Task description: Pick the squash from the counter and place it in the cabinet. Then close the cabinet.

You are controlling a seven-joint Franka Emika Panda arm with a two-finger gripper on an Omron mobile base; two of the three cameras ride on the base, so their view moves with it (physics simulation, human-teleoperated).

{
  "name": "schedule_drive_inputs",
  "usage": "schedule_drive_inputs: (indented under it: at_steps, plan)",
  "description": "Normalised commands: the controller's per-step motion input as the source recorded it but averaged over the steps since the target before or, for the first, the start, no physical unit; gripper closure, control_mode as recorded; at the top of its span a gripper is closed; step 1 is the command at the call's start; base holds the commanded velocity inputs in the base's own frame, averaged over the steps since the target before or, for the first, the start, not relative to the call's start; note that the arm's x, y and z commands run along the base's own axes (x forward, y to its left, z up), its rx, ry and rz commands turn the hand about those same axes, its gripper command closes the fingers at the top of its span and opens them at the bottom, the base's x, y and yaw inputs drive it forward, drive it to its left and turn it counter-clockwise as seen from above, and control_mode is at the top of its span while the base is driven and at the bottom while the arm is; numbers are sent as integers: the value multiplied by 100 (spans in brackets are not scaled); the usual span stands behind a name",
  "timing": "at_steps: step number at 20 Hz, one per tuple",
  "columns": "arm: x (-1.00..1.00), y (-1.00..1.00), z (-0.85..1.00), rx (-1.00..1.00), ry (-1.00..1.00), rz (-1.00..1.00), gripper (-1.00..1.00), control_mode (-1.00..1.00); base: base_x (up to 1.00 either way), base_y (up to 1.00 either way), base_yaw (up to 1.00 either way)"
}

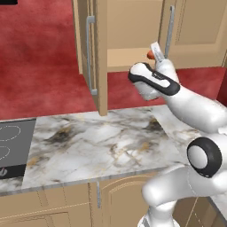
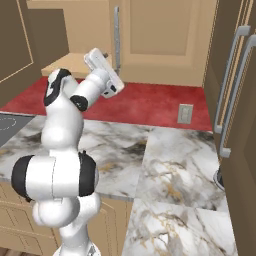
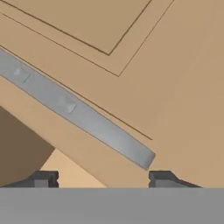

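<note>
- Squash (image 1: 150, 54): lay as a small orange-red patch at the near edge of the cabinet (image 1: 128, 56) floor, just left of the robot's hand and partly hidden by it. Judged set down inside rather than carried, since nothing sat between the fingers.
- Gripper (image 1: 155, 47): raised to cabinet height, well above the counter (image 1: 102, 142), and pointed at the closed right door (image 1: 195, 26) beside the opening. Judged to be beside the opening because the floor of the cabinet could be reached only through the open left half.
- Fingertips (image 3: 42, 178): spread wide apart in the hand view, with bare tan wood between them. Pinched nothing.
- Silver bar handle (image 3: 83, 118) of the closed door: crossed the hand view on a slant, close ahead of the fingers. Slant ascribed to the roll of the hand, not to the door.
- Left door (image 1: 102, 57): stood swung out toward the near side, edge-on in the left base view, with its handle (image 1: 90, 53) on the outer face. Judged the one part of the task not yet done.
- Next step, as a judgement: withdrawal of the hand clear of the squash, then a push on the open door from its outer side. Risk noted of nudging the squash off the near edge, given its closeness to the hand.
</note>
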Motion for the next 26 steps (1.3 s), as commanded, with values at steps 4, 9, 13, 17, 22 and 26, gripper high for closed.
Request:
schedule_drive_inputs:
  at_steps: [4, 9, 13, 17, 22, 26]
  plan:
    - [-100, -29, 46, -11, 33, 0, -100, -100, 0, 0, 0]
    - [-100, -6, 70, -17, 29, 0, -100, -100, 0, 0, 0]
    - [-100, 3, 71, -23, 23, 8, -100, -100, 0, 0, 0]
    - [-100, 13, 73, -22, 23, 15, -100, -100, 0, 0, 0]
    - [-100, 19, 64, -18, 25, 15, -100, -100, 0, 0, 0]
    - [-100, 14, 19, -16, 20, 12, -100, -100, 0, 0, 0]
